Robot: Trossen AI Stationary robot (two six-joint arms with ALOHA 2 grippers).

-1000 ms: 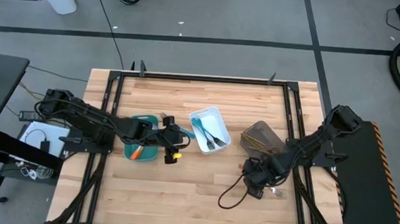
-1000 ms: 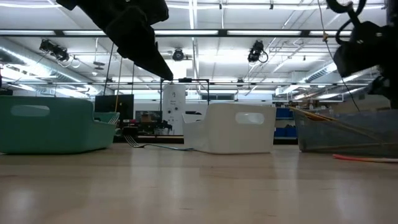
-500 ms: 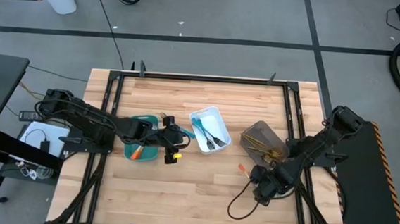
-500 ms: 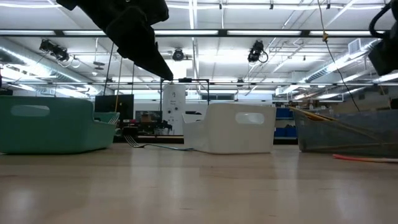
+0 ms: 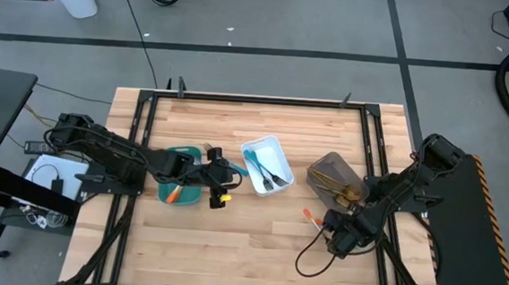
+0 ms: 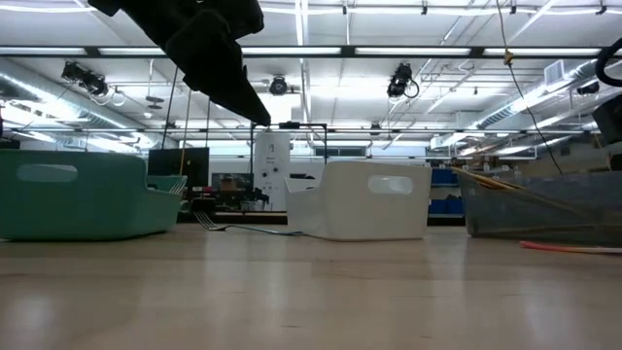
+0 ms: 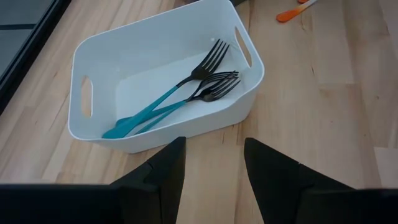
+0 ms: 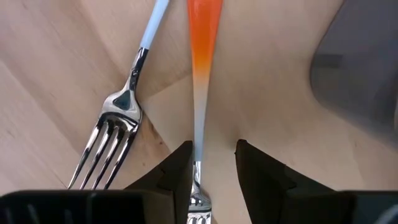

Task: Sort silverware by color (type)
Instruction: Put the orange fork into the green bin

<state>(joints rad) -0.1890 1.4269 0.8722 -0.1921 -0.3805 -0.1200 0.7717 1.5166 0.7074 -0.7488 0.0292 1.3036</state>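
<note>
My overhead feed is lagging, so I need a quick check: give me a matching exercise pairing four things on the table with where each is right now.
Things:
1. blue-handled forks
2. orange-handled utensil
3. left gripper
4. grey-brown tray

Places:
A. on the bare tabletop, lined up between the right gripper's jaws
B. inside the white tray
C. between the teal tray and the white tray
D. right side of the table, beside the right arm

Pairs: 1-B, 2-A, 3-C, 4-D

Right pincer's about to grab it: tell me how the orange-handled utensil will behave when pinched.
The orange utensil looks thin and stiff, so probably no flex. Its glossy, tapering handle may slip between the right pincer fingers. Lying flat on the table, it likely skids rather than rolls.
</note>
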